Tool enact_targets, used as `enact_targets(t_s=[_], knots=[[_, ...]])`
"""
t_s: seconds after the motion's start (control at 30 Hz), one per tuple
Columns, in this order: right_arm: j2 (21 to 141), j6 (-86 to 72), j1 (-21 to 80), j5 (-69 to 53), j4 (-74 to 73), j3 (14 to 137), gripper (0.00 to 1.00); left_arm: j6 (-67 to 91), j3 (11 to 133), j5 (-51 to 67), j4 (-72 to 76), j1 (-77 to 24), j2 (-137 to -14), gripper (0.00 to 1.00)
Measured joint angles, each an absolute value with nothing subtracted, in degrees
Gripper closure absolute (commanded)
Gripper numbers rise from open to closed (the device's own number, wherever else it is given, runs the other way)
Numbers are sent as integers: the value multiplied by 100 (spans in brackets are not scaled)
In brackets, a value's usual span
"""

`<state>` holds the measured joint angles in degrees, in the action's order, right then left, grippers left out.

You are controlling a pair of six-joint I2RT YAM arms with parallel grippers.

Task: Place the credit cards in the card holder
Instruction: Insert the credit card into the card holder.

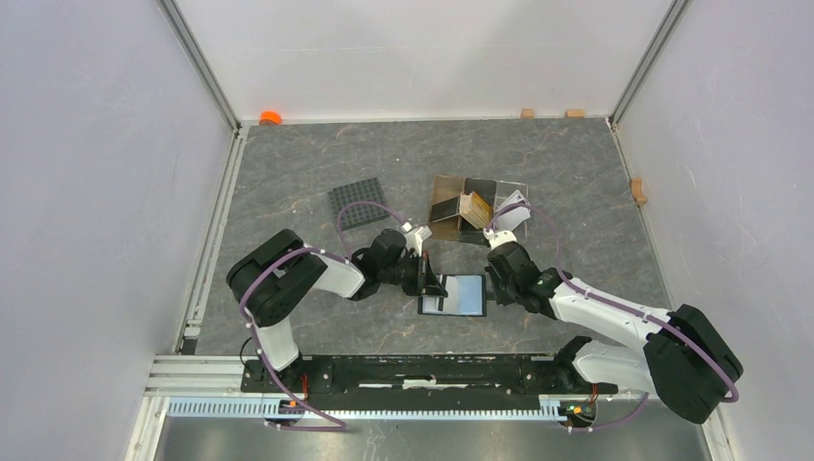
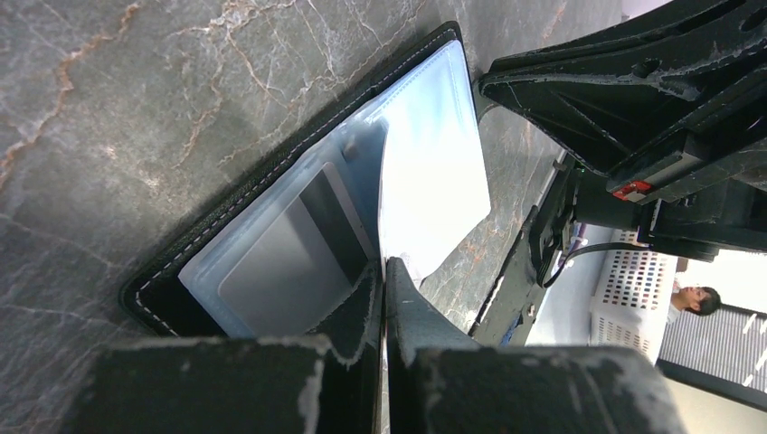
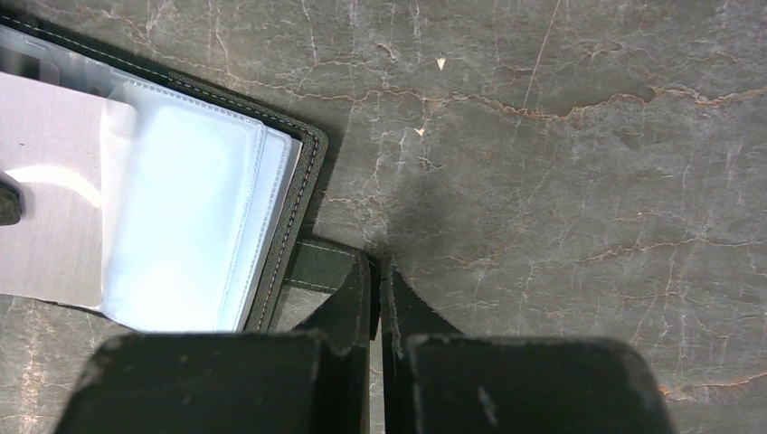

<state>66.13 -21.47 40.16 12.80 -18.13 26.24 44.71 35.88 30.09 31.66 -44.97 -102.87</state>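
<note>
Left gripper (image 2: 384,268) is pinched on a whitish card (image 2: 434,163), edge at a sleeve (image 2: 235,271) of the open card holder (image 1: 453,295), lying on the table (image 1: 576,192) toward its near edge. Right gripper (image 3: 375,268) clamps the strap tab (image 3: 317,265). Looks mid-insert; next needs a straight push deeper. Left wrist best shows a striped card (image 2: 303,240) already pocketed; only top shows spare cards (image 1: 472,206).

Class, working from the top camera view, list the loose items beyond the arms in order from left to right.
orange cap → black gridded mat → brown compartment box → far-edge wooden block → second far-edge wooden block → right-edge wooden block
</note>
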Motion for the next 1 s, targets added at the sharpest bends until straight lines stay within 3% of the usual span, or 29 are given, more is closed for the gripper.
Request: enact_targets(t_s=[1.0], knots=[[6746,-2231,4241,1562,-1859,2700,100,5315,3133,2840,4683,-4644,-10639,98]])
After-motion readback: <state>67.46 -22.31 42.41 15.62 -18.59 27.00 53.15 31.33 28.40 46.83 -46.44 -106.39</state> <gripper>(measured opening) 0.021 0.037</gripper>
